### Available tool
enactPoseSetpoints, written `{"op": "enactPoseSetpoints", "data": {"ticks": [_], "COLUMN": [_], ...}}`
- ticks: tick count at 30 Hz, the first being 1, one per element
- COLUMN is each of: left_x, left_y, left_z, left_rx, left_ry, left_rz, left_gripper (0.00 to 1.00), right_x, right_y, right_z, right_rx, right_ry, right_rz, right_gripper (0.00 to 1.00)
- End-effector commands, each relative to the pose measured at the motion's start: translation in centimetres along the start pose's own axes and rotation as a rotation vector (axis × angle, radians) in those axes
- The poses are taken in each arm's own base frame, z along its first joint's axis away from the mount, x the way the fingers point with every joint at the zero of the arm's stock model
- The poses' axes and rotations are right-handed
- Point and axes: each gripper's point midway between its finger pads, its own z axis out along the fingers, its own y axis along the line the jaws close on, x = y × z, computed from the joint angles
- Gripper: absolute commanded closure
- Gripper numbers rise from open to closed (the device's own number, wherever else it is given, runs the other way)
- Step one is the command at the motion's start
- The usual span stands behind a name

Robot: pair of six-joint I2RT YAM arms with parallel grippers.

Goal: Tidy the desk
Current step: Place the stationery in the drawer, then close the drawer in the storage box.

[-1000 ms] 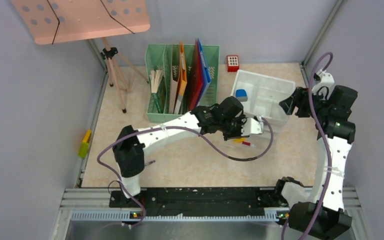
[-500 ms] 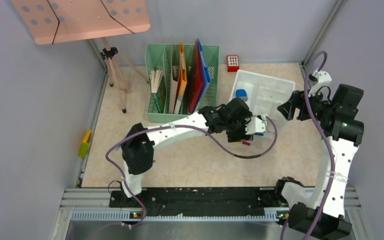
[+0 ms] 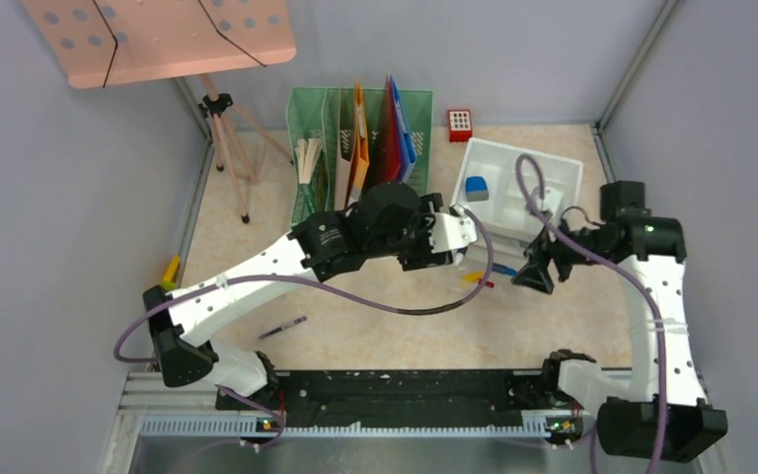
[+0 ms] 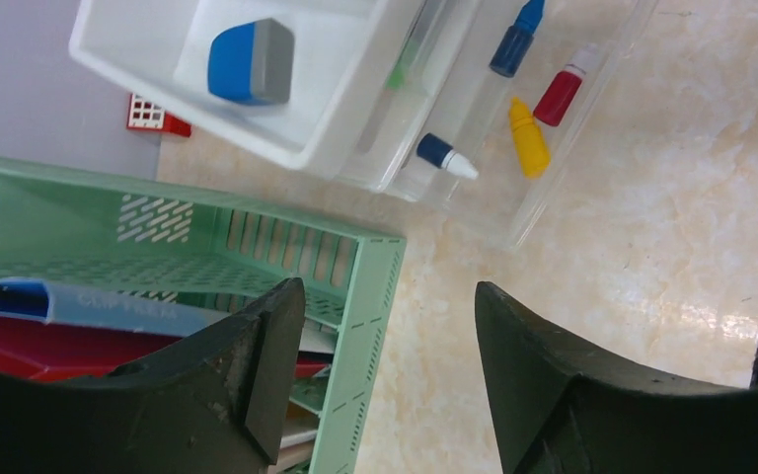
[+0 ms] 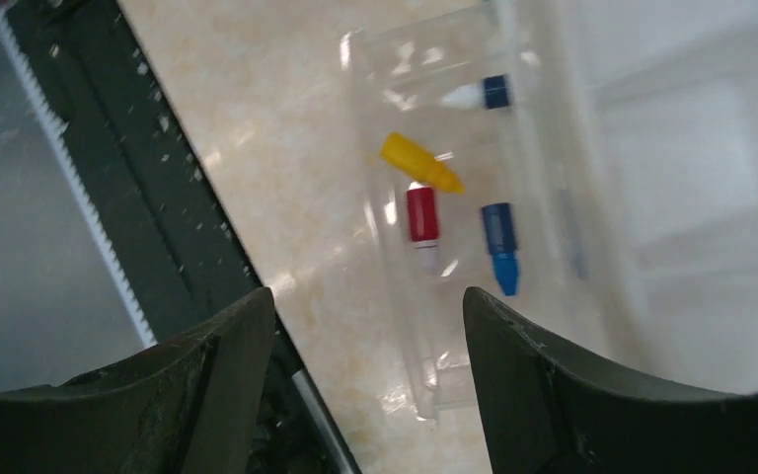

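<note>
The desk [image 3: 405,341] is a beige marble top. A clear case of coloured markers [image 4: 513,118] lies on it against the front of a white tray [image 3: 528,178]; the case also shows in the right wrist view [image 5: 434,197]. My left gripper [image 3: 424,252] is open and empty, above the corner of the green file holder [image 4: 355,296], left of the case. My right gripper [image 3: 533,275] is open and empty, hovering just right of the case well back from the front rail. A blue-and-grey eraser [image 4: 250,61] sits in the tray.
The green file holder [image 3: 355,168] with folders stands at the back. A small red block [image 3: 460,124] is by the back wall. A pen [image 3: 283,327] lies front left. A yellow-green item [image 3: 168,281] lies at the left wall. A pink music stand [image 3: 158,35] stands back left.
My left gripper has pulled back left from over the case toward the file holder. My right gripper has swung down from beside the tray's right side to the case's front right.
</note>
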Motion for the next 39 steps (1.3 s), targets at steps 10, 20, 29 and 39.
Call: {"op": "enactPoseSetpoints", "data": {"ticks": [10,20,29,39], "left_x": [7.4,10.1,10.2,10.2], "left_y": [7.0,10.0,10.8,10.0], "left_z": [-4.8,-7.5,-7.5,-6.8], "left_rx": [-0.131,-0.251,-0.266,-0.227], "left_ry": [0.108,0.089,0.065,0.038], "left_rz": [-0.196,-0.320,-0.331,-0.328], "left_gripper": [0.28,0.28,0.28,0.27], "right_x": [3.8,9.6,8.1,5.7], "right_y": [8.1,6.8,1.6,-2.0], "right_z": [7.0,11.6,12.6,12.5], "right_rx": [-0.348,-0.292,0.016,0.228], "right_ry": [0.098,0.304,0.319,0.310], "right_rz": [-0.345,-0.456,-0.440,-0.410], "right_gripper": [0.32,0.38,0.44,0.45]}}
